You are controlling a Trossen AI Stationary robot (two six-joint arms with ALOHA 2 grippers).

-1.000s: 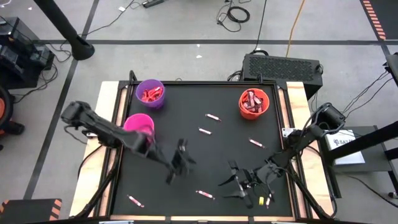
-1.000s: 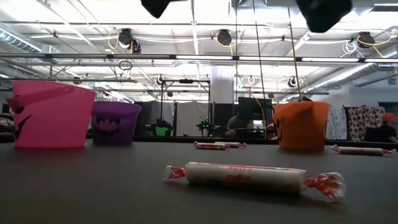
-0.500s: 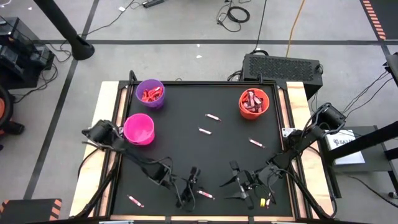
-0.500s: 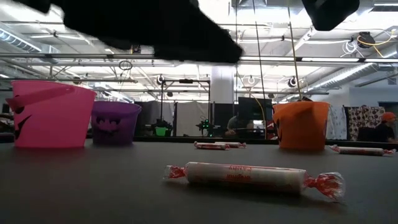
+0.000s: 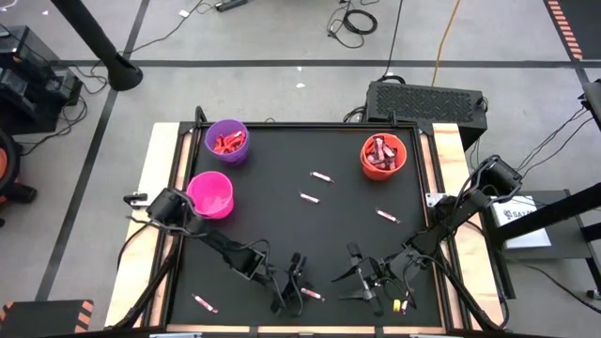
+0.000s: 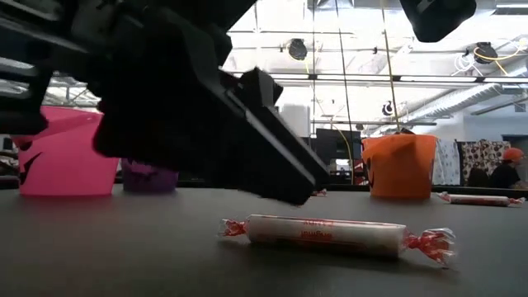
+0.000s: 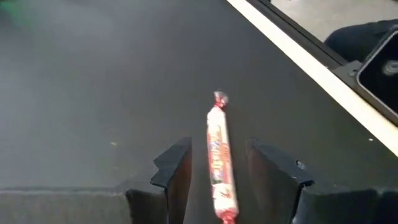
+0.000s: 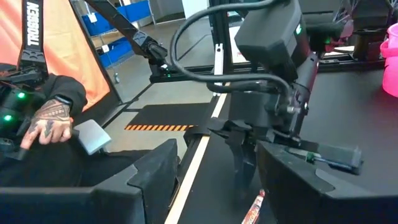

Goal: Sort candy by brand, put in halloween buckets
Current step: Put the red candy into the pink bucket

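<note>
A pinkish-white candy stick with twisted red ends lies flat on the black table near its front edge. My left gripper is open and low over it. One finger stands on each side of the stick, lying along it, with a gap on both sides. My right gripper hangs open above the table, just to the right. The purple bucket and the orange bucket hold red candy. The pink bucket stands at the left edge.
Loose candy sticks lie mid-table, toward the right and at the near left. Another small sweet lies under my right arm. In the right wrist view, a person's hand shows beyond the table's edge.
My left gripper has swung from the table's left middle toward the near edge and to the right. It has also dropped low, and its open fingers now stand on either side of the candy stick. The stick has not moved.
</note>
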